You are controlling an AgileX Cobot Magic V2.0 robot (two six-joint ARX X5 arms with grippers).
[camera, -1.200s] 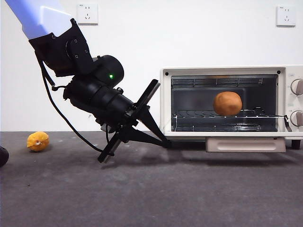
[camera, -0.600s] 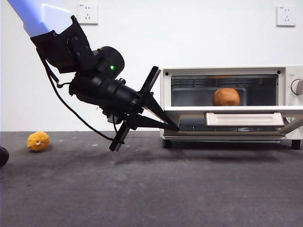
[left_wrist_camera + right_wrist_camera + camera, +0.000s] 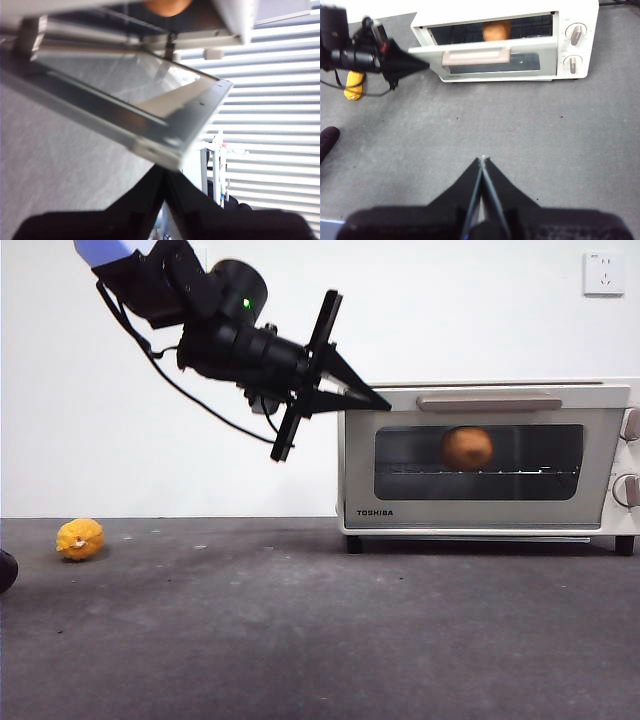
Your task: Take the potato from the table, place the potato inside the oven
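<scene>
**Left tool at the oven door's top corner, potato inside**

Your left tool (image 3: 378, 400) comes in from high on the left of the front view, the arm slanting down toward the oven (image 3: 487, 456), with its two black jaws pressed together into a point that meets the top left corner of the door. In the front view the door looks nearly upright, with the potato (image 3: 467, 447) showing through the dark glass, resting on the wire rack. Your wrist views catch the door tilted partway open: the left one shows the door's edge just above the joined jaws, and the right one shows the potato (image 3: 496, 30) over the door's upper edge.

Your right tool (image 3: 482, 159) hangs over the bare grey surface (image 3: 560, 145), well apart from the oven, jaws pressed together and holding nothing.

A small yellow fruit (image 3: 80, 538) lies on the surface far to the left.
</scene>
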